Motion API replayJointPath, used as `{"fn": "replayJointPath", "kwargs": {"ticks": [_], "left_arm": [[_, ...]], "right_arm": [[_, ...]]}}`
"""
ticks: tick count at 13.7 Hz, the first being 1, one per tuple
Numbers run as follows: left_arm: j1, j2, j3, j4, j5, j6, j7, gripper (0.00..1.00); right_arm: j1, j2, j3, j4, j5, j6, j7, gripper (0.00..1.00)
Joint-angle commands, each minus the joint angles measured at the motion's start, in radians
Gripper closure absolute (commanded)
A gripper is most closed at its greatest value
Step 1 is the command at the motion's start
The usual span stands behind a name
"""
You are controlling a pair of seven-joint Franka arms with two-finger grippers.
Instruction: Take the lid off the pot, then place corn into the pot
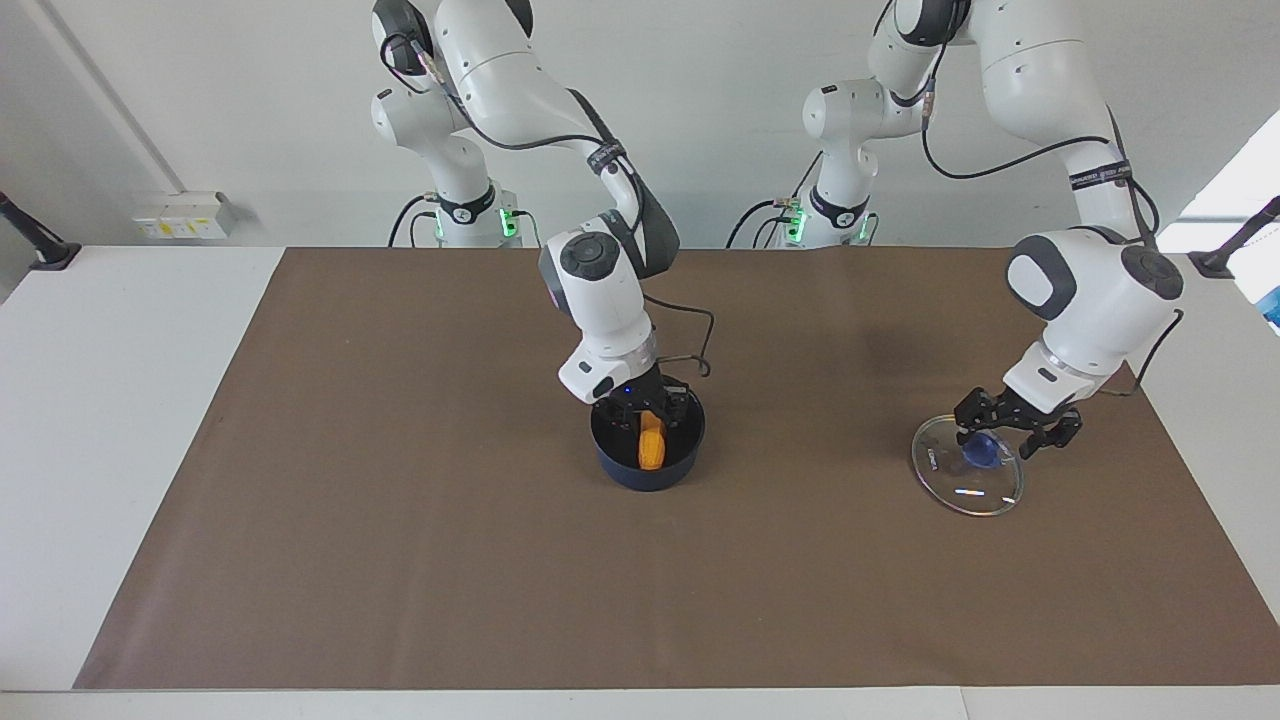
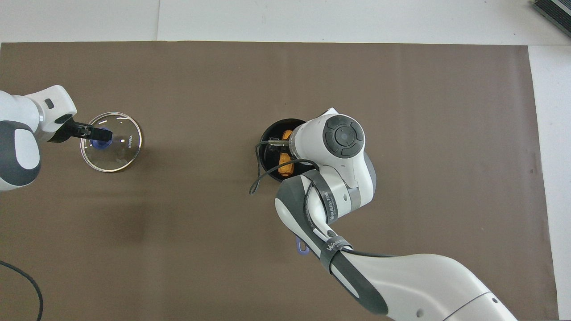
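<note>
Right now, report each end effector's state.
Left end effector: open, over the lid, holding nothing.
Right end effector: open inside the pot, with the corn between its fingers.

lid [image 1: 966,478]: clear glossy glass | pot [image 1: 647,470]: dark matt | corn [image 1: 651,447]: bumpy | mat [image 1: 400,500]: matt brown

Even, bright, diffuse illumination in both views; focus is sharp edge to edge, with no motion blur on my arms. Soft, faint shadows lie on the brown mat [image 1: 400,520] under my left gripper [image 1: 1015,437], and a broad dim patch shows beside it in the overhead view. Small white glints mark the lid [image 1: 985,492] below that gripper. The pot [image 1: 625,472] interior under my right gripper [image 1: 648,412] reads nearly black. Daylight glares past my left arm's end.
</note>
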Motion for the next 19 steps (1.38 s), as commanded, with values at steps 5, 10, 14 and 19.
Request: {"fn": "replayJointPath", "kwargs": {"ticks": [5,10,14,19], "left_arm": [[-0.027,-0.193,-0.009,0.055,0.147,-0.225,-0.103,0.0],[-0.078,-0.195,-0.009,0.357,0.195,-0.573,-0.15,0.0],[-0.078,-0.201,-0.014,0.486,0.178,-0.748,-0.148,0.0],[-0.078,-0.23,-0.021,0.535,0.129,-0.874,-0.157,0.0]], "right_arm": [[-0.082,-0.138,0.001,-0.002,0.027,-0.062,-0.038,0.0],[-0.221,-0.305,-0.009,-0.002,0.007,-0.338,-0.139,0.0],[-0.353,-0.391,-0.01,0.002,-0.05,-0.507,-0.257,0.0],[-0.438,-0.484,-0.012,0.021,-0.143,-0.65,-0.331,0.0]]}}
